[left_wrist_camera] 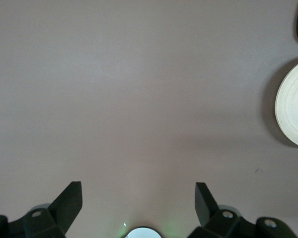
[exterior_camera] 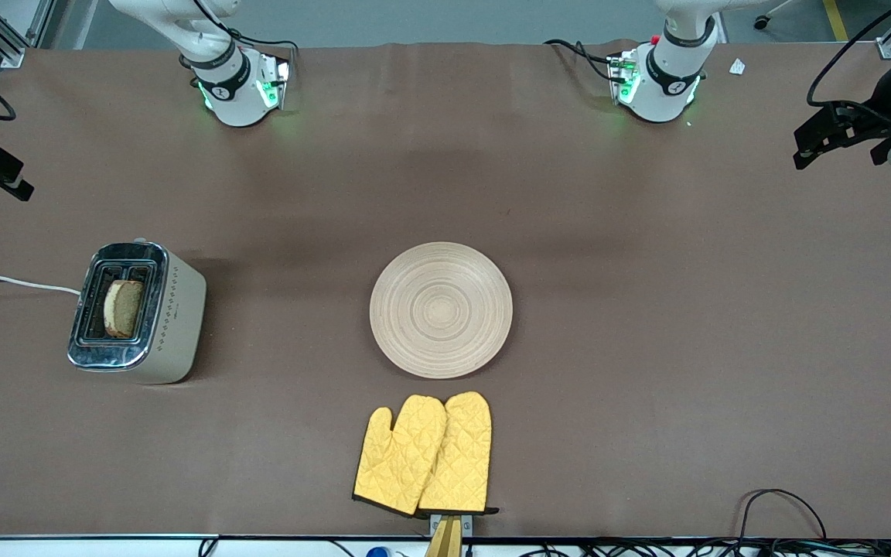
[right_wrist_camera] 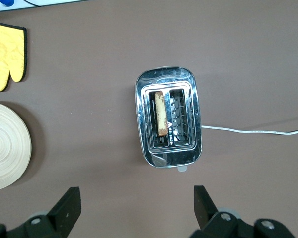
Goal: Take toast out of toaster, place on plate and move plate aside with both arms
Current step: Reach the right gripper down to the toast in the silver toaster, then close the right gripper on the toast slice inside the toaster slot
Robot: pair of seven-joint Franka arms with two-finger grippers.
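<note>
Yellow oven mitts [exterior_camera: 424, 455] lie at the bottom centre of the front view, with the plate [exterior_camera: 441, 309] just above them at mid-frame. At the middle left the toaster [exterior_camera: 136, 312] stands with the toast [exterior_camera: 124, 308] upright in one slot, its crust showing above the chrome. To lift it well, I judge the right gripper [right_wrist_camera: 137, 204], hovering above the toaster, should descend straight over that slot and pinch the slice across its thin faces. Its jaws are spread wide, empty. The left gripper [left_wrist_camera: 139, 201] waits over bare surface [left_wrist_camera: 139, 89], likewise agape, holding nothing
</note>
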